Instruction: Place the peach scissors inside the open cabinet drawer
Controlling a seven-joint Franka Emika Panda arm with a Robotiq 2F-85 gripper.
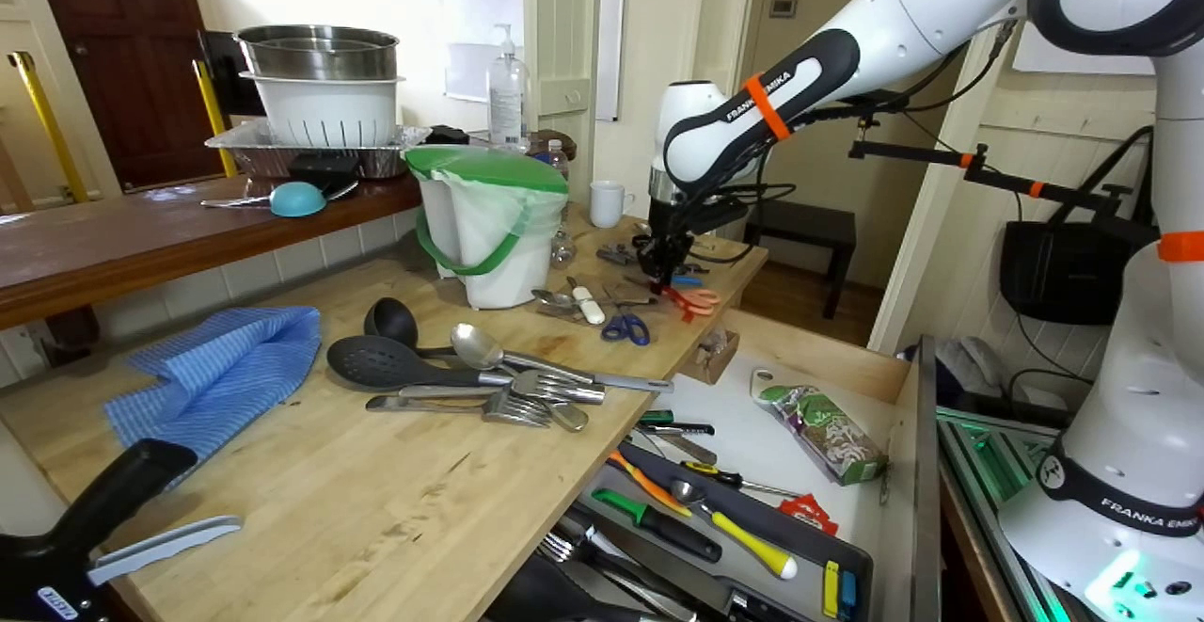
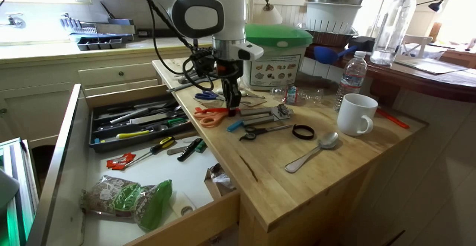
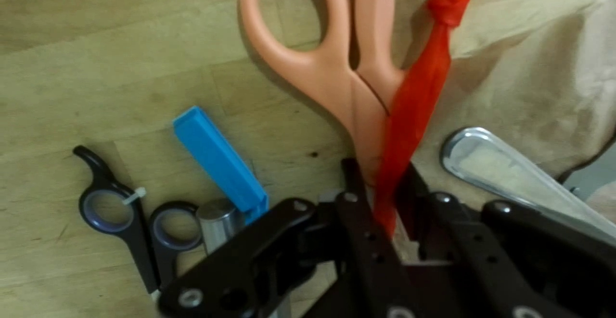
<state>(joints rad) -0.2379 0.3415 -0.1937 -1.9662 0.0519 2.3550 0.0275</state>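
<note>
- Black two-fingered gripper (image 3: 381,169), pointing down; its fingers stand close together, clamped on the neck of peach-orange plastic-handled scissors (image 3: 337,87); a knotted red strip (image 3: 423,87) runs into the same narrow gap;
- Those scissors are at the light-wood tabletop (image 2: 275,186), loops toward the edge beside the wide, shallow light-wood drawer (image 2: 208,216), which stands open at a lower level; whether they touch the wood I cannot tell; in the wrist view the gripper hides most of the blades;
- Inside that drawer, a dark grey plastic tray (image 2: 108,147) holds knives and a yellow-handled metal scoop (image 2: 133,134); a yellow-and-black-handled screwdriver (image 2: 162,144) and a clear plastic bag with green printing (image 2: 126,197) lie outside the tray;
- Just beside the gripper lies a blue-handled silver can opener (image 2: 277,114); next to it, small black-handled scissors (image 2: 260,130); dark-blue-handled scissors (image 2: 207,96) lie near, on the opposite side;
- Elsewhere on the tabletop stand a white mug (image 2: 351,114) and a white bucket with a green lid (image 1: 508,283); a silver metal spoon (image 2: 302,160) lies near the mug.
</note>
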